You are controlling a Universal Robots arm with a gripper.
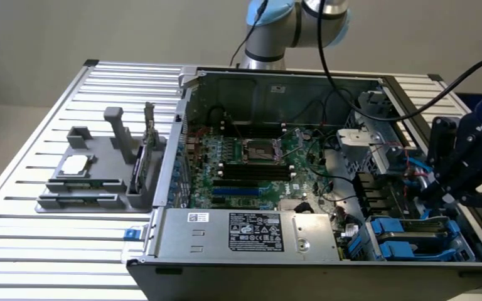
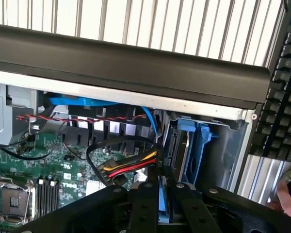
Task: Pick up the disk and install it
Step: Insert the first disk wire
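My black gripper point(image 1: 432, 195) hangs over the drive bay point(image 1: 408, 241) at the exterior view's right end of the open computer case point(image 1: 182, 125). In the wrist view its two fingers point(image 2: 145, 204) are pressed together on a thin blue edge, which runs up into the disk point(image 2: 173, 145). The disk shows edge-on, with a silver-grey metal side and a blue plastic frame, and stands in the bay's grey opening. Its label is hidden. Blue drive frames point(image 1: 391, 232) sit lower in the bay.
The long silver power-supply box point(image 1: 250, 232) lies along the case's front. The motherboard point(image 1: 250, 157) and loose cables point(image 2: 131, 167) lie beside the bay. A grey fixture point(image 1: 98, 172) with a small silver chip point(image 1: 75, 164) stands at the exterior view's left. A keyboard point(image 2: 286, 73) and a hand point(image 2: 288, 191) are near the case.
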